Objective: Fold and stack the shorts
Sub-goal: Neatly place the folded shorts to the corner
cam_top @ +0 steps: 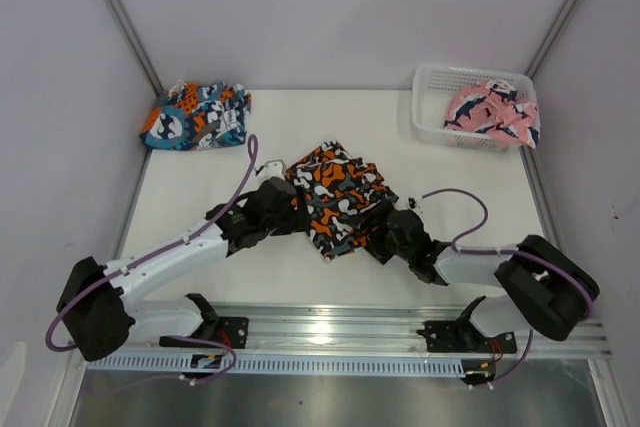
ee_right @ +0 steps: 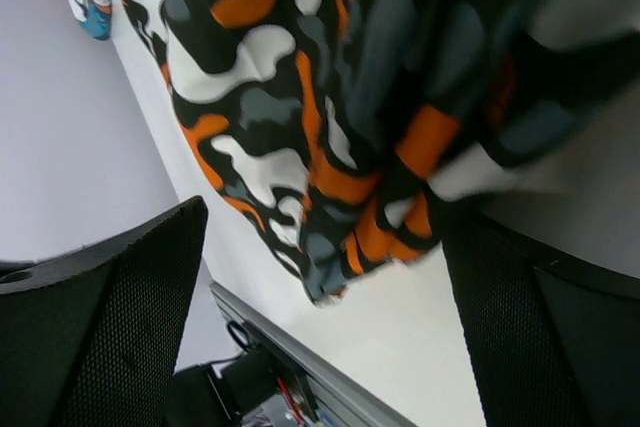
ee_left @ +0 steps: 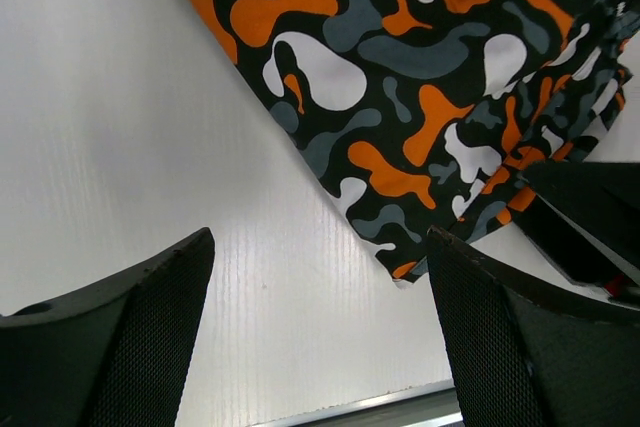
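The orange, black and white camouflage fabric shorts (cam_top: 335, 197) lie folded in a slanted, slightly rumpled bundle at the centre of the white desk (cam_top: 300, 277). The left pincer (ee_left: 320, 247) gapes wide at their left edge and the right pincer (ee_right: 325, 222) at their lower right corner, both gripping nothing. Blue, teal and orange patchwork shorts (cam_top: 195, 115) sit bunched at the upper left. Pink, navy and white shorts (cam_top: 490, 112) fill the white plastic mesh basket (cam_top: 430, 97) at the upper right.

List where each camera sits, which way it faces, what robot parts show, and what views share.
Top external: above and behind the robot, looking down at the table, left arm and right arm visible.
Left wrist: on the left arm, past the open left gripper onto the camouflage shorts.
Right wrist: on the right arm, past the open right gripper onto the same shorts.
Shared: all show those shorts.
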Available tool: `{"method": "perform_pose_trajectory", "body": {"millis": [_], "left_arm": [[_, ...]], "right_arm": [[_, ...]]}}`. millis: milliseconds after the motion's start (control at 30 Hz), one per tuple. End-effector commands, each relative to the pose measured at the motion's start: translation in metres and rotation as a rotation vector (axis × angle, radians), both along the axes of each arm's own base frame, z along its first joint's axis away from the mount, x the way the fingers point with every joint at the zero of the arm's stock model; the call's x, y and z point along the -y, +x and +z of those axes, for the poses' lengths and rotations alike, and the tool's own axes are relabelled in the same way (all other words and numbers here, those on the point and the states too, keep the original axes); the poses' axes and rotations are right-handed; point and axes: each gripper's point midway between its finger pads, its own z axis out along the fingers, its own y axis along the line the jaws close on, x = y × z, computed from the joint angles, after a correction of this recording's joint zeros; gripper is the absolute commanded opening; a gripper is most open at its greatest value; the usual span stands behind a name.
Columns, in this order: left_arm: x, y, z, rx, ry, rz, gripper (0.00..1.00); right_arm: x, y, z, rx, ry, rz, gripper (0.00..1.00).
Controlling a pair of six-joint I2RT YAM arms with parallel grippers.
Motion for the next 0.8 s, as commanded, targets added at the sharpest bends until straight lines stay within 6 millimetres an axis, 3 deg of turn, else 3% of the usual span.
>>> {"method": "perform_pose_trajectory", "body": {"millis": [0, 133, 300, 400, 533, 600, 633, 700, 767], "left_arm": [[-0.004, -0.001, 0.017, 0.042, -0.031, 0.024, 0.88], [-0.014, -0.004, 0.018, 0.050, -0.018, 0.039, 0.88], [-0.021, -0.008, 0.018, 0.055, -0.018, 0.050, 0.88], [-0.024, -0.009, 0.016, 0.054, -0.013, 0.053, 0.88], [-0.023, -0.011, 0.008, 0.050, -0.026, 0.048, 0.88], [-0.013, -0.009, 0.007, 0.058, -0.079, 0.036, 0.89], [-0.015, -0.013, -0.005, 0.041, -0.081, 0.039, 0.88], [-0.004, -0.007, -0.001, 0.069, -0.158, 0.047, 0.88], [-0.002, -0.012, -0.012, 0.066, -0.198, 0.048, 0.89]], "right_arm": [[-0.005, 0.023, -0.004, 0.009, 0.008, -0.046, 0.99], [-0.019, 0.043, -0.025, -0.026, 0.001, -0.041, 0.99], [-0.032, 0.064, -0.031, -0.016, 0.016, -0.061, 0.95], [-0.034, 0.071, -0.034, -0.006, 0.012, -0.068, 0.83], [-0.030, 0.084, -0.027, 0.022, 0.011, -0.079, 0.48], [-0.031, 0.087, -0.020, 0.031, 0.017, -0.070, 0.36], [-0.032, 0.087, -0.017, 0.035, 0.021, -0.065, 0.33], [-0.033, 0.087, -0.011, 0.039, 0.024, -0.059, 0.29], [-0.037, 0.087, -0.003, 0.048, 0.031, -0.049, 0.29]]}}
